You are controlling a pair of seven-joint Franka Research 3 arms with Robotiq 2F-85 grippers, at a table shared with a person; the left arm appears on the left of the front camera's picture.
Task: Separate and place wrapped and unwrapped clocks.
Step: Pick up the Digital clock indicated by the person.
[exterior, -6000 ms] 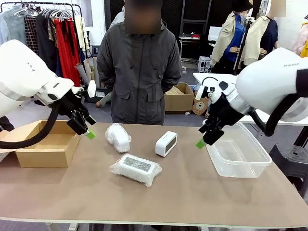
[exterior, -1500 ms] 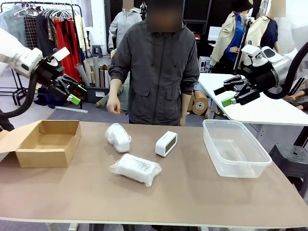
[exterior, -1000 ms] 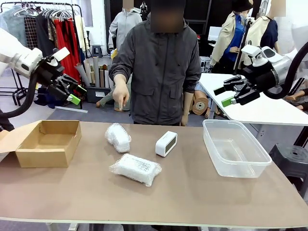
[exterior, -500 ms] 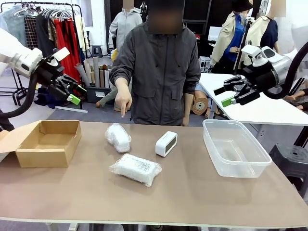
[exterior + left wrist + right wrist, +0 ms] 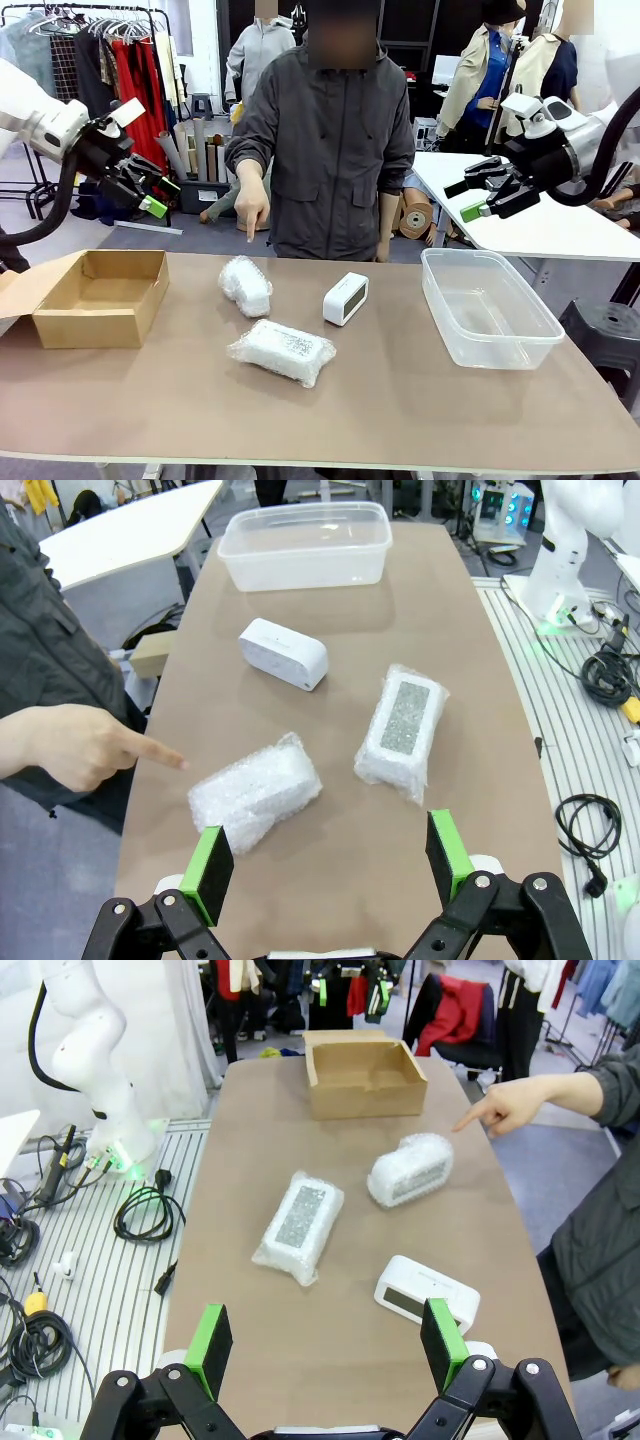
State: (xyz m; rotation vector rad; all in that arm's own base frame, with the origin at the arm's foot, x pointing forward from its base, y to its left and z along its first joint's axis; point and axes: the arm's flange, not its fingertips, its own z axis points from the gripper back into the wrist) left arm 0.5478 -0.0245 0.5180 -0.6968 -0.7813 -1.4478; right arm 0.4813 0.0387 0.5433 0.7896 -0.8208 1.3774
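Observation:
Three clocks lie mid-table. A rounder bundle in crinkly clear wrap (image 5: 245,285) (image 5: 255,802) (image 5: 410,1169) sits toward the far side; the person's hand (image 5: 250,208) (image 5: 75,747) (image 5: 510,1106) points a finger down at it without touching. A flat rectangular wrapped clock (image 5: 281,351) (image 5: 403,726) (image 5: 299,1225) lies nearer me. A bare white clock (image 5: 345,298) (image 5: 283,653) (image 5: 427,1291) stands to their right. My left gripper (image 5: 150,195) (image 5: 328,865) hangs open high above the cardboard box. My right gripper (image 5: 470,198) (image 5: 326,1348) is open, raised above the clear tub.
An open cardboard box (image 5: 97,296) (image 5: 365,1072) sits at the table's left end. A clear plastic tub (image 5: 487,307) (image 5: 306,546) stands at the right end. The person stands at the far edge, behind the clocks. A white table (image 5: 545,225) lies behind my right arm.
The person's hand has come forward and lowered, its finger now pointing down at the rounder wrapped clock. Both arms have moved up and outward and stayed open.

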